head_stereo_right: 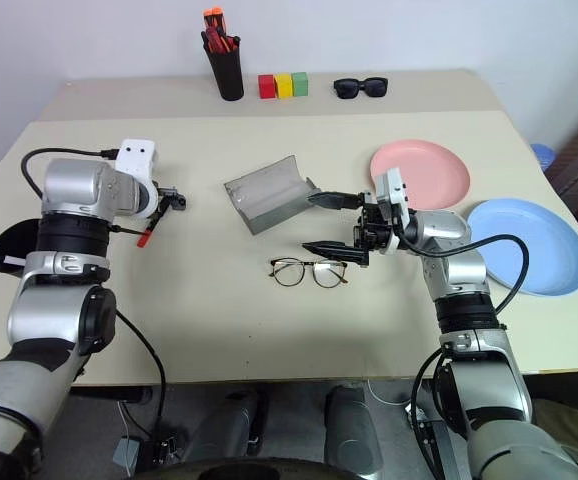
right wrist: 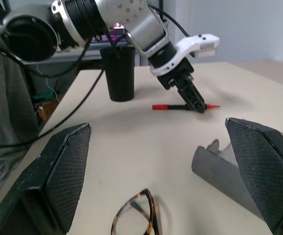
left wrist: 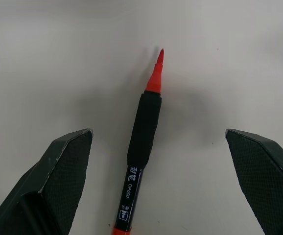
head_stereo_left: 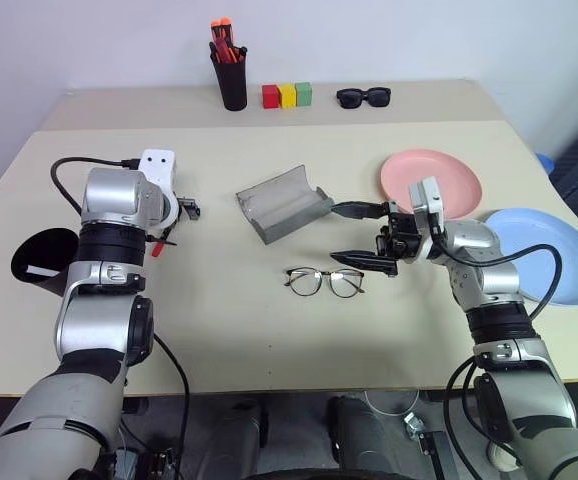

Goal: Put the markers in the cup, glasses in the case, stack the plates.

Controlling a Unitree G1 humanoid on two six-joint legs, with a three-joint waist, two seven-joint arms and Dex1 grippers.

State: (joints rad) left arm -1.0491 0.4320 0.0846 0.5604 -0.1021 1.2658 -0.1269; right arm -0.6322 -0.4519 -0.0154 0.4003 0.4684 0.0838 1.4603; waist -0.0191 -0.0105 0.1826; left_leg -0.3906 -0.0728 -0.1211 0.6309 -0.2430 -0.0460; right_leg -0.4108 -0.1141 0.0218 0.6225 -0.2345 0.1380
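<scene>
Left eye view: I am bringing the left gripper [head_stereo_left: 191,209], jaws apart and empty, down over the red marker [head_stereo_left: 155,246] lying near the tabletop's left edge. The black cup [head_stereo_left: 44,262] is standing at that edge. The right gripper [head_stereo_left: 361,236], jaws wide apart, is hovering mid-table above the glasses [head_stereo_left: 325,281], beside the open grey case [head_stereo_left: 284,203]. The pink plate [head_stereo_left: 431,180] and blue plate [head_stereo_left: 542,254] are sitting towards the right edge.

Left wrist view: I am keeping the red marker's black grip centred between the fingers [left wrist: 63,169] and closing squarely across it.

Right wrist view: nothing is blocking the left gripper's descent.

Far edge: pen holder [head_stereo_left: 231,75], coloured blocks [head_stereo_left: 287,95] and sunglasses [head_stereo_left: 363,97] are standing well apart from the work.
</scene>
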